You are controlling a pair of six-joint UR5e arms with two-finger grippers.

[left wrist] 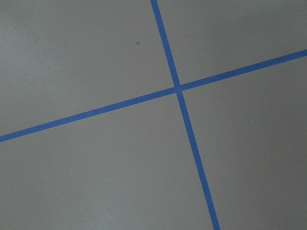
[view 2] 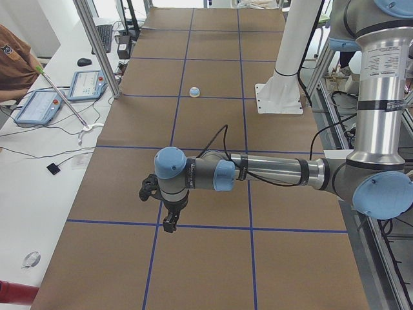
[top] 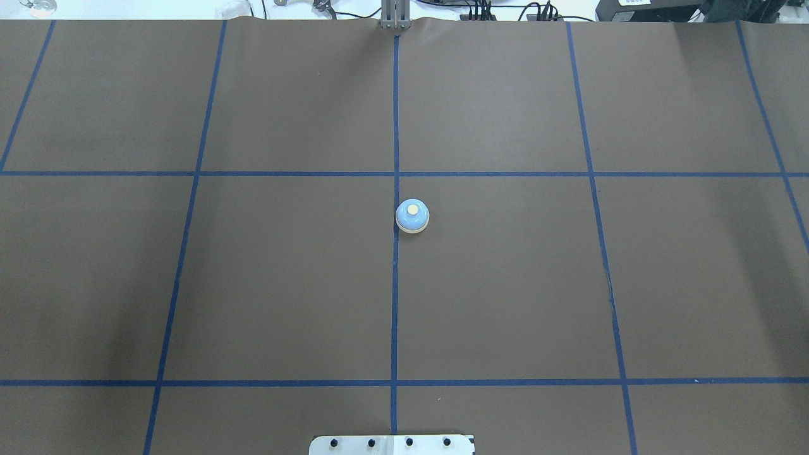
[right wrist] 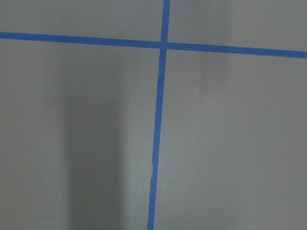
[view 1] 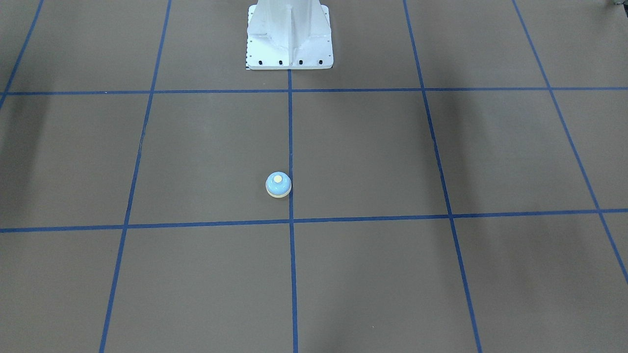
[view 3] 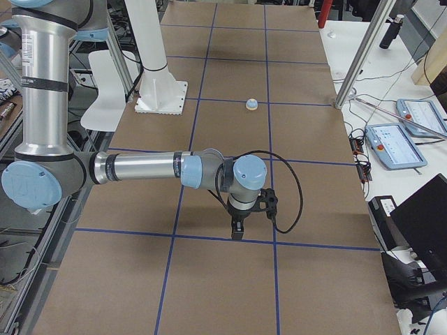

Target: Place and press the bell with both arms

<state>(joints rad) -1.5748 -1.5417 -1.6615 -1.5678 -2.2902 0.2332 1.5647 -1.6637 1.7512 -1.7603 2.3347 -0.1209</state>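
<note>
Near the middle of the brown table (top: 284,284) we find the bell (top: 412,217) standing upright, its cream button facing up and its base flat on the paper. In the overhead view it sits just to the right of the central blue tape line (top: 395,297), its edge touching that line, and it is closer to the far cross line than to the near one. Nothing touches it, and both arms are well apart from it. We see the left arm (view 2: 271,171) only from the camera at its own end of the table: its forearm reaches out level over the surface and the left gripper (view 2: 169,224) points straight down close to a crossing of tape lines. From that view alone we cannot tell how far its jaws are parted, and we make out nothing between them. The right arm (view 3: 140,167) mirrors this at the opposite end, with the right gripper (view 3: 237,232) hanging downward just above a cross line; we cannot tell its opening either. Both wrist cameras show us only brown paper and crossing tape. The white pedestal (view 1: 289,44) stands bolted at the robot's edge of the table, in line with the central tape
</note>
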